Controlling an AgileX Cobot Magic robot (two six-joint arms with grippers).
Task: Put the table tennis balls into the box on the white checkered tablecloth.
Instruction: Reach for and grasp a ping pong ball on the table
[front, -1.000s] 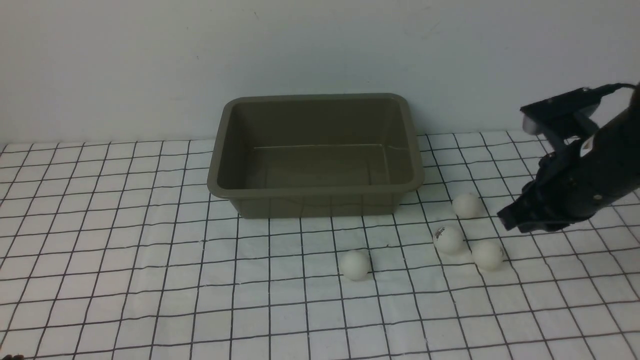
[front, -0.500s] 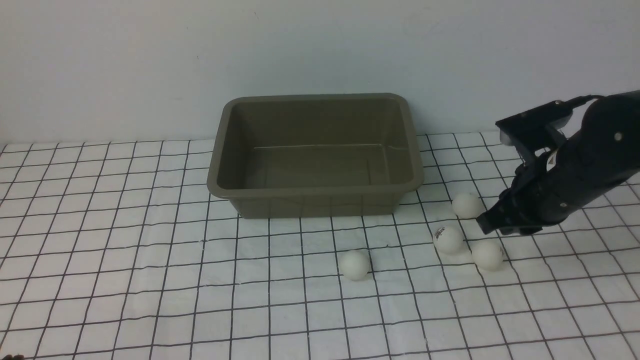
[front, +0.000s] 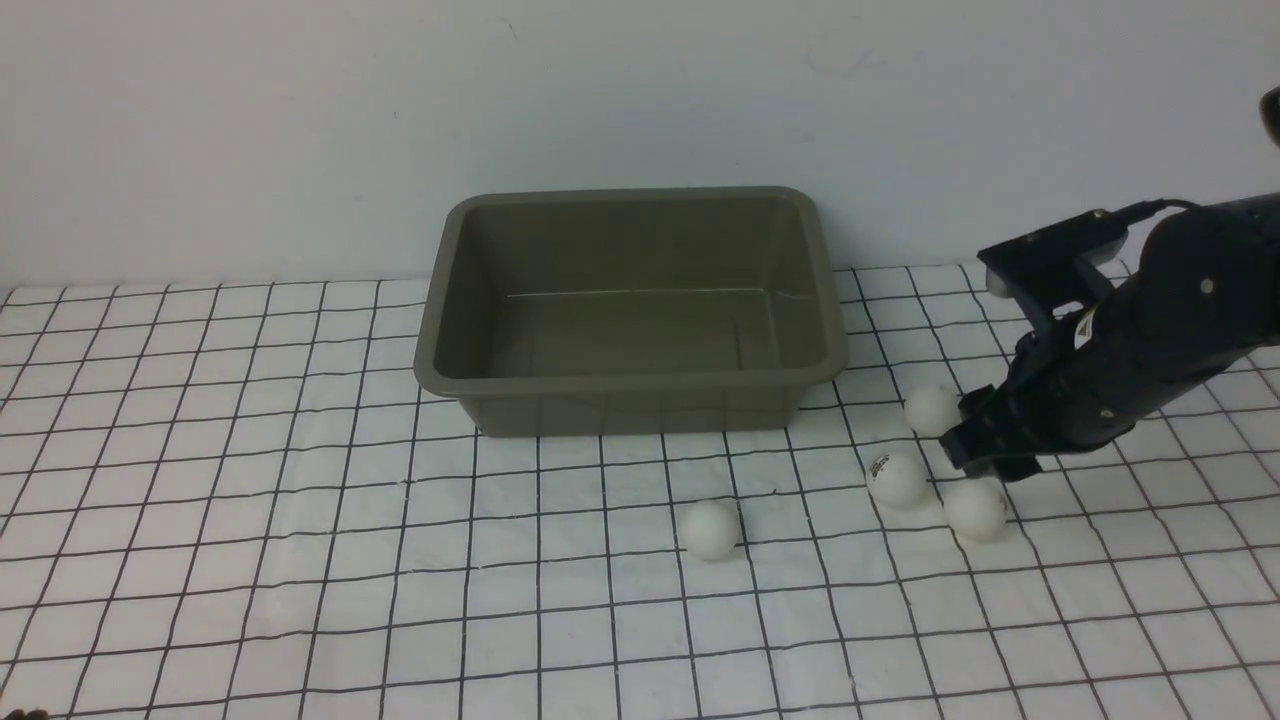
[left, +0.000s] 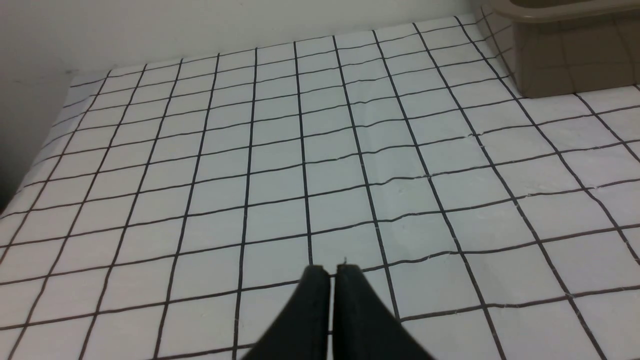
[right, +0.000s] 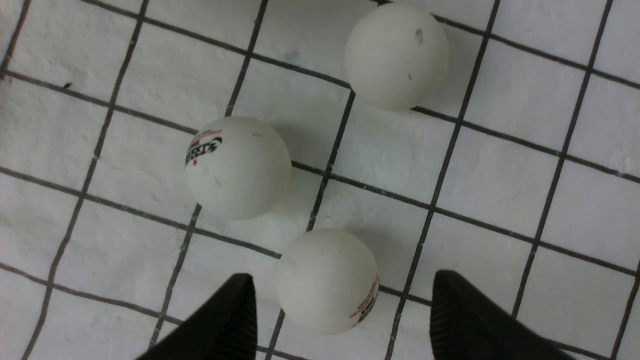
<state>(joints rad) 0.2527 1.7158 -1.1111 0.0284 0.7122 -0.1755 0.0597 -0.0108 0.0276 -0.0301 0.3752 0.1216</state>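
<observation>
The box (front: 630, 410) looks empty; four balls (front: 708, 528) lie on the cloth (front: 300, 500). My right jaws are spread over one ball (right: 327, 280), my left jaws pressed together.

box (front: 630, 382): olive-grey tub, upright, empty, at the back of the white checkered tablecloth (front: 250, 500) | far ball (front: 932, 411), logo ball (front: 896, 478), near ball (front: 975, 509): matte white, clustered on the cloth off the box's front right corner | lone ball (front: 709, 529): white, before the box's front wall
</observation>
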